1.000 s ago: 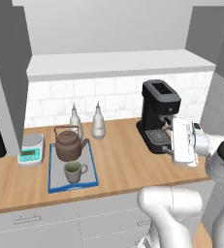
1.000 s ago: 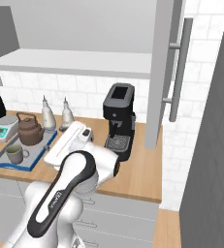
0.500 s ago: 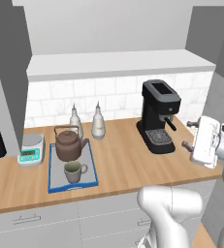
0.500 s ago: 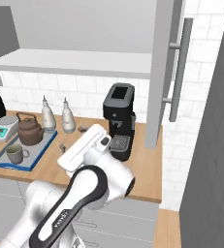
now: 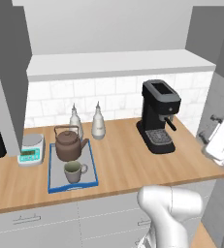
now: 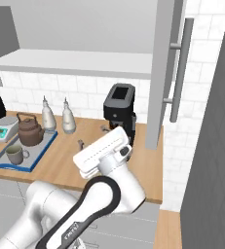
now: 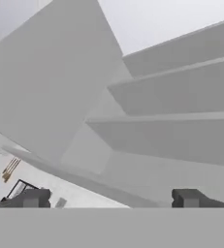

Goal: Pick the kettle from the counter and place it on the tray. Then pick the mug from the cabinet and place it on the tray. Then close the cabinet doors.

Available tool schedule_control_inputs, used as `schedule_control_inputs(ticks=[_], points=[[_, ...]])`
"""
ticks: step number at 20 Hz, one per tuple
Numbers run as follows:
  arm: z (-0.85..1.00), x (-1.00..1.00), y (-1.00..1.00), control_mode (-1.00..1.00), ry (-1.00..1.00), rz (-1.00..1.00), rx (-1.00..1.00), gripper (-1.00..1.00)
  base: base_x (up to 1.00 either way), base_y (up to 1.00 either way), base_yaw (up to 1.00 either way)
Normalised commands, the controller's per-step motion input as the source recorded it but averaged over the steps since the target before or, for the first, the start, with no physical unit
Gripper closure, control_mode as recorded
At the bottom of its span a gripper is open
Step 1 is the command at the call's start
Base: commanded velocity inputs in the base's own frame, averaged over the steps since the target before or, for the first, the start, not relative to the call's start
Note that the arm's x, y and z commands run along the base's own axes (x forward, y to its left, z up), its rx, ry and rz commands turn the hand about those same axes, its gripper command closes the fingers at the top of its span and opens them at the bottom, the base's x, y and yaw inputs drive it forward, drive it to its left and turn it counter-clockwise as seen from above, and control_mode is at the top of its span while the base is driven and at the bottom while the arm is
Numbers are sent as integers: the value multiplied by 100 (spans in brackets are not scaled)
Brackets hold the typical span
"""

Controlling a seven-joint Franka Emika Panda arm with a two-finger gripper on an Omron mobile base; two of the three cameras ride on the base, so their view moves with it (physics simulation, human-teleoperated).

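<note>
Claw [image 6: 80, 144]: spread wide, nothing between the jaws; raised over the right end of the counter [image 5: 123, 160], tips aimed toward the backsplash.
Kettle [image 5: 68, 143]: on the tray, far to the claw's left; upright, spout toward the coffee machine side.
Mug [image 5: 73, 171]: on the tray, just in front of the kettle, equally far left of the claw.
Tray [image 5: 53, 183]: flat on the counter, well left of the claw, carrying both pieces.
Step in hand, judged: only the cabinet doors left to shut.
Cabinet door [image 6: 165, 73]: open, standing edge-on above and to the right of the claw; long axis vertical, bar handle [image 6: 180, 68] on the face turned away from the claw.
Second cabinet door [image 5: 7, 82]: open, far left, beyond the tray.
Nearer target, judged: the right-hand door.
In between: coffee machine [image 6: 120, 113] just behind the claw, below the door's lower edge; likely clear of the swing.
Other items: two bottles [image 5: 86, 122] and scale [image 5: 31, 149], all far left.
</note>
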Motion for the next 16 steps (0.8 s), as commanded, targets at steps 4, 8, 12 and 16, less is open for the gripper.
schedule_control_inputs(ticks=[4,8,12,16], points=[[35,0,-65,-100,-4,-17,10,-100,0,0,0],[44,0,-69,-100,-1,-14,7,-100,0,0,0],[23,0,-60,-100,0,-18,9,-100,0,0,0],[-7,0,-34,-100,0,-18,5,-100,0,0,0]])
